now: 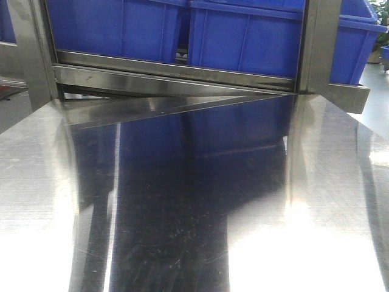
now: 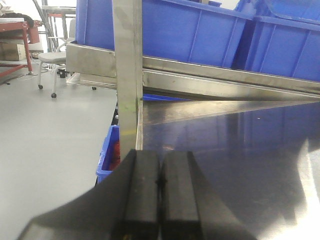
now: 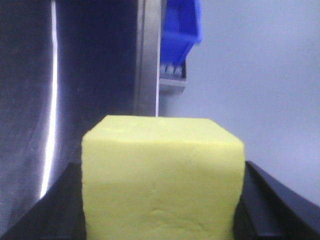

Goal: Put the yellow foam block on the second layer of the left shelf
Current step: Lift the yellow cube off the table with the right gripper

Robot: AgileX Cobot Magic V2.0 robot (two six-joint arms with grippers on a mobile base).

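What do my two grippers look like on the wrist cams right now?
Left gripper: two matte black, blocky fingers with squared tips, widening into a black base. Right gripper: only black, angular finger edges show at both sides. No cables or markings visible on either.

Showing nothing readable in any view: no lettering, label, brand, number or sign appearing on the yellow foam block [image 3: 162, 180], the blue bins [image 1: 243, 36] or the steel shelf frame [image 2: 127, 75].
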